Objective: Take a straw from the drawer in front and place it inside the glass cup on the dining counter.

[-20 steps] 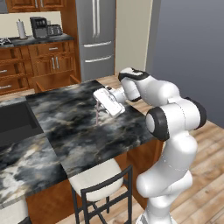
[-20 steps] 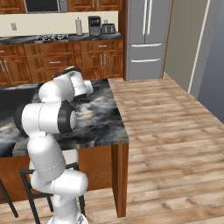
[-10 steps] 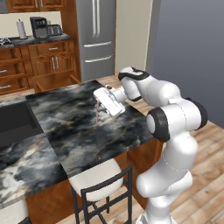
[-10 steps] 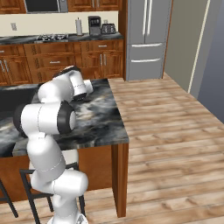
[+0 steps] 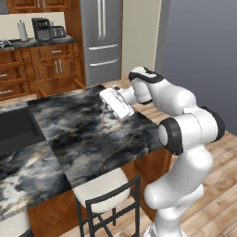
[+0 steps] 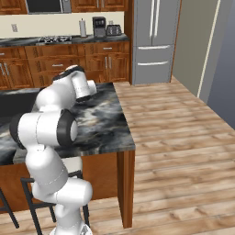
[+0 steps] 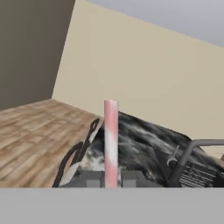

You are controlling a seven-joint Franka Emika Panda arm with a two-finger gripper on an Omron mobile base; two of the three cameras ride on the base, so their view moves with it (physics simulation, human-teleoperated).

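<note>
My gripper point(image 5: 106, 104) hangs over the far right part of the dining counter point(image 5: 83, 134), a black-and-grey marble slab, and points sideways over it. It is shut on the straw point(image 5: 103, 116), a thin pale pink stick that reaches down from the fingers to just above the marble. In the hand view the straw point(image 7: 111, 140) stands up straight from between the two fingertips of the gripper point(image 7: 111, 179). I cannot make out the glass cup beside the hand. The drawer is out of view.
A dark sink point(image 5: 16, 129) with a faucet point(image 7: 181, 164) is sunk into the counter's left part. A cushioned stool point(image 5: 104, 192) stands at the near edge. Behind are wooden cabinets point(image 5: 51, 69) and a steel fridge point(image 5: 102, 39). Open wood floor point(image 6: 183, 137) lies to the right.
</note>
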